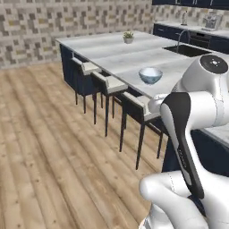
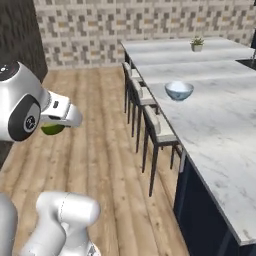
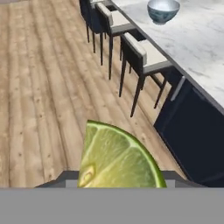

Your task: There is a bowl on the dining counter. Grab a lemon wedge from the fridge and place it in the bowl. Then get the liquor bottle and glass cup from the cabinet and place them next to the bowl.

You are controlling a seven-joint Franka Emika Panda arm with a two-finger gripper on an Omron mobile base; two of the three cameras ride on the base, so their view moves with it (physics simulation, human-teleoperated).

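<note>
One wedge [image 3: 118, 159] is the item in transit.

Left base view: the bowl [image 1: 150, 75] stands on the tabletop [image 1: 116, 56], close to the long edge lined with stools [image 1: 136, 109] and roughly midway along it. A small plant [image 1: 128, 37] sits toward the far edge, and the sink [image 1: 188, 50] is inset on the far side. The arm's upper links block the near corner.

Right base view: a green rind [image 2: 52, 129] projects below the hand, over the wood floor [image 2: 95, 150] and well apart from the tabletop edge. This view gives the clearest line from wedge to bowl, with the stools between them. The jaw tips are hidden behind the hand.

Hand view: the cut face of the wedge rises between the jaws, which stand partly closed on it. Pulp and rind detail appear here alone; the bowl lies at the top, past the stool row.

Handling, as a judgement: the wedge is light, soft and wet, so it will likely slip under weak pressure and crush under strong. Hold across the rind rather than the pulp. The bowl looks rigid, so the wedge can probably be released from just above its rim.
</note>
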